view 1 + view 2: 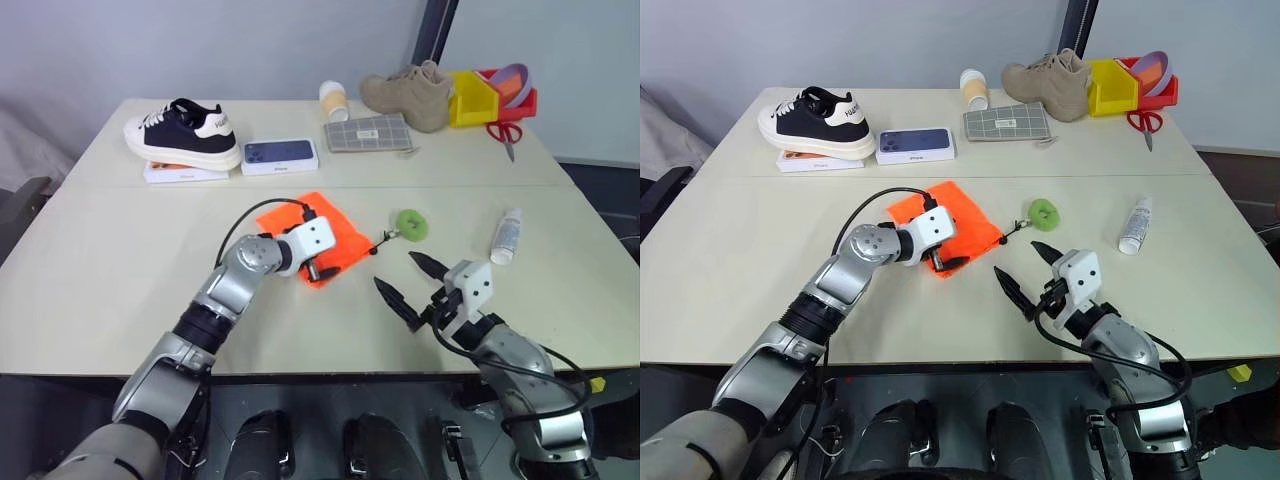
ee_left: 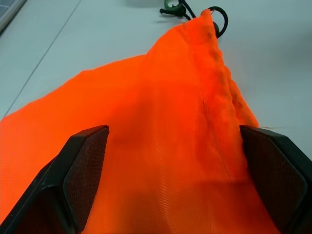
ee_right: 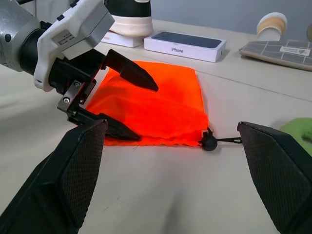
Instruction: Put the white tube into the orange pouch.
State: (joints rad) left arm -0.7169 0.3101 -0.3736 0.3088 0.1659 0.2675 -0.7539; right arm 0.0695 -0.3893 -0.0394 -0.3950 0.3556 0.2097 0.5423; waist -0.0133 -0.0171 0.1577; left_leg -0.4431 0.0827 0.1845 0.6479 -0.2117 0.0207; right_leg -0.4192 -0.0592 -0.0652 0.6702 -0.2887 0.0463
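Left arm: reached forward and inward across the table (image 1: 100,250), elbow bent. The left gripper (image 3: 127,105) hung over the near corner of the orange pouch (image 1: 330,232), fingers spread wide, one above the cloth and one low at its near edge, nothing clamped.

Right arm: held low near the table's front edge. The right gripper (image 1: 412,282) pointed toward the pouch, black fingers wide apart and empty, clear of the fabric.

Orange pouch: neon-orange fabric, lay flat mid-table, lightly wrinkled, with a gathered seam along its mouth. A thin black cord (image 3: 225,140) with a bead ran from the mouth to a green ring (image 1: 411,224) just beside it.

White tube (image 1: 507,236): slim, white cap, faint grey print; lay on its side at the table's right, well apart from pouch and both grippers.
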